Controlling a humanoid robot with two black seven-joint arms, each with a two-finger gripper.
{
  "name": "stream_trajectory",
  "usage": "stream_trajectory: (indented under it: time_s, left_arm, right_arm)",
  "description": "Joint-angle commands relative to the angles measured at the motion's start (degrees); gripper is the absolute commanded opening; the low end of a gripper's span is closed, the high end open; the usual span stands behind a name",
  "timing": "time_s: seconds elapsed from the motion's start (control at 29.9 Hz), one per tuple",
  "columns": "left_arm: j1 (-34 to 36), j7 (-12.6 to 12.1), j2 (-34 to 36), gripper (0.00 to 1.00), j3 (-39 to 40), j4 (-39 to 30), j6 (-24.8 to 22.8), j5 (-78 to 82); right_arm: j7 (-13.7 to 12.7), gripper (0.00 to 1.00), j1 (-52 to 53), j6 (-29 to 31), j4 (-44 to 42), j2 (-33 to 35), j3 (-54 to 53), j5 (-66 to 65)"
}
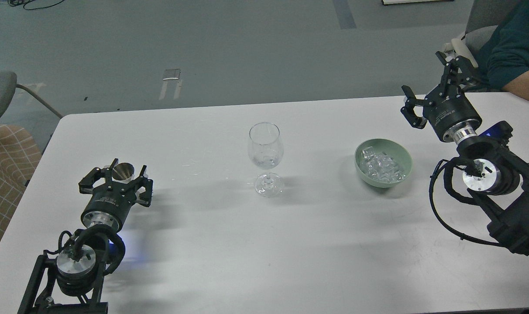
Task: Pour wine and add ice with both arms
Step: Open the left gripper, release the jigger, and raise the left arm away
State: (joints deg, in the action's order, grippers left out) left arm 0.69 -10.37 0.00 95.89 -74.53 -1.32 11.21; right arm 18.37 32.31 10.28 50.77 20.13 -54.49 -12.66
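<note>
The ice [381, 166] is a heap of small clear cubes, shiny like glass. It sits in a pale green bowl [404, 155] on the right part of the white table [229, 244]. The cubes fill the bottom of the bowl and stay under its rim.

To the left of the bowl, apart from it, stands a wine glass [266, 158]. It is clear and upright, near the middle of the table. Its bowl looks almost empty. I cannot tell if something small lies in the bottom.

The right gripper [428, 85] is up in the air, beyond the green bowl and to its right. Its black fingers are spread wide and hold nothing. One finger points up toward the far edge of the table, the other points left. The right arm [487, 170] bends back down to the right edge, with a shiny silver ring and a looping black cable.

The left gripper [115, 174] is low over the near left part of the table. Its fingers are spread apart around a small shiny metal cup [124, 171]. I cannot tell if they touch it. The left arm [79, 257] runs down to the bottom left corner and has a silver ring too.

Both wrists have small white writing, but it is too tiny to read.

A person's arm in a dark teal sleeve [515, 48] rests at the far right corner of the table.
</note>
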Motion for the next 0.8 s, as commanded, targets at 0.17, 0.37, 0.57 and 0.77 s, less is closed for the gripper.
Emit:
stream_trajectory:
  time_s: [0.17,0.37,0.57,0.77]
  left_arm:
    - [-0.6,-0.2,0.0,0.98,0.1,0.0,-0.1,-0.1]
    - [-1.3,-1.1,0.0,0.98,0.8,-0.1,-0.3,-0.5]
    - [-4.2,-1.7,0.0,0.98,1.0,-1.7,-0.8,-0.8]
    - [-8.2,-3.1,0.0,0.98,1.1,-5.9,-3.2,-0.8]
  right_arm:
    - [0.0,1.00,-0.1,0.0,-0.1,0.1,0.0,0.0]
    - [0.0,1.00,0.0,0.0,-0.1,0.1,0.0,0.0]
    - [0.0,1.00,-0.1,0.0,0.0,0.0,0.0,0.0]
    - [0.0,1.00,0.0,0.0,0.0,0.2,-0.1,0.0]
